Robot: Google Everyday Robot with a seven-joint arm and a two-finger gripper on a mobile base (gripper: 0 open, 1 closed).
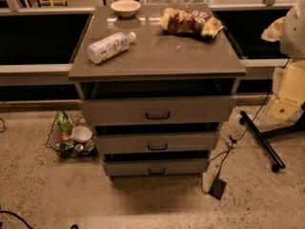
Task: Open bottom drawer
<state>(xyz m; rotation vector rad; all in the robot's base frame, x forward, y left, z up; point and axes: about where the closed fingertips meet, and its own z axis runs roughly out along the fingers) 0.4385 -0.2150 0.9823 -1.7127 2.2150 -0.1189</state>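
Bottom drawer (156, 166), lowest of three fronts in the grey-brown table (162, 56), sat just above the floor, with no arm near it. The gripper (281, 28) hung at the upper right edge of the view, beyond the tabletop's corner and well apart from every handle; whether it was released or clenched could not be told.

Several hazards could be judged from this layout. The middle drawer handle (157, 147) lay directly above the bottom drawer handle (156, 171) and looked much alike, so a descent stopped too early would probably seize the wrong bar. The lowest bar was small and close to the floor, leaving little room for approach. A cable and block (215, 178) trailed beside the drawer's right corner, and a wire basket (71, 137) stood to the left; either could be struck by a wide sweep. A hard pull might also shift the whole unit, and the bottle (110, 46) lying on its side on top could then roll.

The drawer front was flat and plain and appeared the shortest and narrowest of the three. A dark gap ran along its upper edge. It seemed shut or nearly so; which of the two could not be settled.
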